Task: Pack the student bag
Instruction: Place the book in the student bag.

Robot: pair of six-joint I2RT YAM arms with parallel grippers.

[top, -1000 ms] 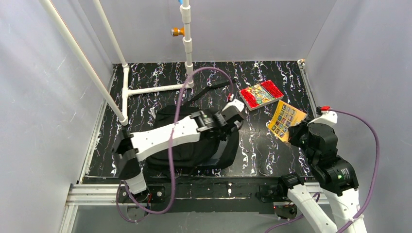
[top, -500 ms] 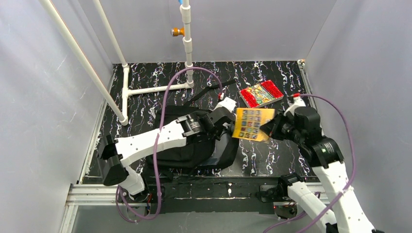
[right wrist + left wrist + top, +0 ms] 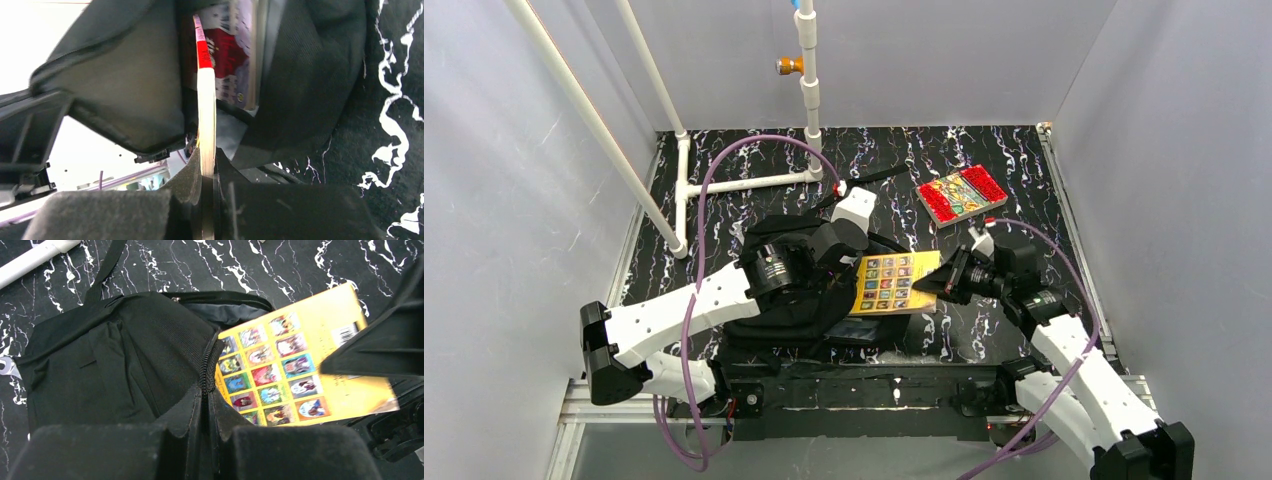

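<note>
Left wrist | left pincer (image 3: 205, 415) is pinching soft black student bag (image 3: 110, 355) fabric at its tips | right pincer (image 3: 207, 175) is clamping thin flat yellow book (image 3: 206, 110)

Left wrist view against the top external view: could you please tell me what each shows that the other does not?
Only the left wrist view shows the left gripper shut on the zipper edge and the barcode on the yellow book. Only the top external view shows the red book on the table. Both show the student bag and the yellow book, held by the right gripper at the bag's opening.
</note>
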